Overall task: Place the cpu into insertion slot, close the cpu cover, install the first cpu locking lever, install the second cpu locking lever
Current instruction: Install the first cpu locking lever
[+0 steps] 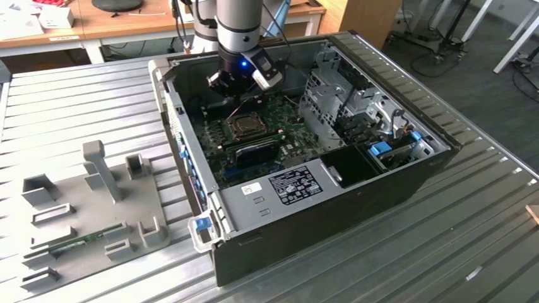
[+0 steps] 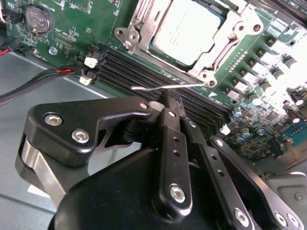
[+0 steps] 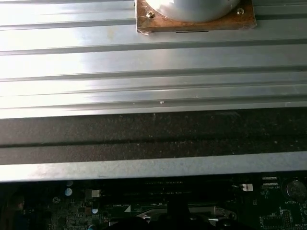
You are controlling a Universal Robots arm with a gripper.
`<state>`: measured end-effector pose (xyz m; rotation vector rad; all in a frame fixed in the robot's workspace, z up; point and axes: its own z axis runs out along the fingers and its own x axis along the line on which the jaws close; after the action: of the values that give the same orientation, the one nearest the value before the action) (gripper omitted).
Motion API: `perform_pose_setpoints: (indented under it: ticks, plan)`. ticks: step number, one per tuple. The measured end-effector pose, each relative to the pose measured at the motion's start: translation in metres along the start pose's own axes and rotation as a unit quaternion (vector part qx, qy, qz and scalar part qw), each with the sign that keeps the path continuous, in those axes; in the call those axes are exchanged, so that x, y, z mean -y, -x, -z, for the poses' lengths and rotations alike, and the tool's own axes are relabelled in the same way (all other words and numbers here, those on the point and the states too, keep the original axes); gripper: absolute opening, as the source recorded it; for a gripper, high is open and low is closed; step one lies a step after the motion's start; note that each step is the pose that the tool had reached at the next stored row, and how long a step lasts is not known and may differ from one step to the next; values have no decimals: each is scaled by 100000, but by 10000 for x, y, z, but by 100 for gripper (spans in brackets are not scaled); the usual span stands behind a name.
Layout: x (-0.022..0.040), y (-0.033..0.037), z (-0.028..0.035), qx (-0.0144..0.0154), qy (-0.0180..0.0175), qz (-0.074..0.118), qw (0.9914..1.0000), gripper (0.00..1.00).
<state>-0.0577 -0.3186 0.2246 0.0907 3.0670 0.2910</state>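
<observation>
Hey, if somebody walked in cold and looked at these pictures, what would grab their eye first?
In the exterior view, the open computer case lies on a ribbed metal table, with the arm reaching down into it. In the second wrist view, the silvery cpu sits framed by the cover, and the gripper is right by a thin wire lever beside the memory slots.
</observation>
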Motion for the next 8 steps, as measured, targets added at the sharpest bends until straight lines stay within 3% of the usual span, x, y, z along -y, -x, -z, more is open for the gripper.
perform_pose_setpoints:
  ticks: [8]
  plan:
    - [1,1,-4,5,9,0,100000,11]
